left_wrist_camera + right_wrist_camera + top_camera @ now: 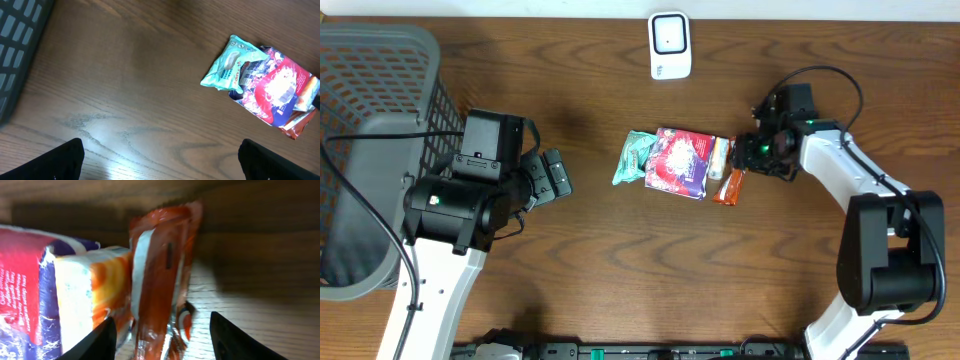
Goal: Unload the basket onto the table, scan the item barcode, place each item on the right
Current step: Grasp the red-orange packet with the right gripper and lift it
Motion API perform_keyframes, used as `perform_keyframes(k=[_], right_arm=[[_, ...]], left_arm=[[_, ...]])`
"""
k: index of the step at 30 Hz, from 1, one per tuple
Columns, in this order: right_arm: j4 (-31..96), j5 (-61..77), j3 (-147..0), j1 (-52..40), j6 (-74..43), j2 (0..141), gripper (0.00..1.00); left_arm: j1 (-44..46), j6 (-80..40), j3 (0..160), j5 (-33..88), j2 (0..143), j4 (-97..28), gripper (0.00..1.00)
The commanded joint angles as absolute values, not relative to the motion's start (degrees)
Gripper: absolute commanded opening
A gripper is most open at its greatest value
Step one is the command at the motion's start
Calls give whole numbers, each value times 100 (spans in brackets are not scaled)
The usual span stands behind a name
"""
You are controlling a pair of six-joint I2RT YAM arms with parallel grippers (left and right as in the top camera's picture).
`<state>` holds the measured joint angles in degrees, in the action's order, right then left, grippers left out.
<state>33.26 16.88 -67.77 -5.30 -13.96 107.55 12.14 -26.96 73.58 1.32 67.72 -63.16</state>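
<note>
Right gripper (162, 340) reaches low, jaws straddling orange packet (160, 270).

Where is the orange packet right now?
Overhead, the orange packet lies at the right edge of the snack pile, against the yellow-and-white packet, with the open right gripper poised over it.

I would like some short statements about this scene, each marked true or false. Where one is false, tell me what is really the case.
1. The left gripper is open and holds nothing. True.
2. The teal packet lies inside the grey basket. False: it lies on the table, touching the red and purple packet.
3. The fingers of the right gripper stand on either side of the orange packet, not yet closed on it. True.
4. The left gripper holds the white scanner. False: the scanner sits on the table at the far edge, apart from both grippers.
</note>
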Motion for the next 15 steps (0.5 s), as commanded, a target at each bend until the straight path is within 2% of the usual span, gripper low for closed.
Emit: perform_keyframes(k=[1,6,8,9,11,15], right_arm=[[3363,1505,-6753,-578,-1326,10914,52],[3426,1337,-6737,-578,-1321,11111,51],[3446,1299,-6737,-578,-1319,11179,46],[3457,1162,-6737,-578,-1321,11236,37],[3566,797,-6737,-554,-1323,11242,27],[4012,196,-6869,-364,-1323,11148,21]], left_arm=[[1190,-2661,7330,78,6783,-6342,98],[1190,-2661,7330,78,6783,-6342,98],[1190,-2661,7330,78,6783,-6342,98],[1190,-2661,7330,80,6783,-6342,98],[1190,-2661,7330,78,6783,-6342,98],[1190,-2661,7330,80,6783,-6342,98]])
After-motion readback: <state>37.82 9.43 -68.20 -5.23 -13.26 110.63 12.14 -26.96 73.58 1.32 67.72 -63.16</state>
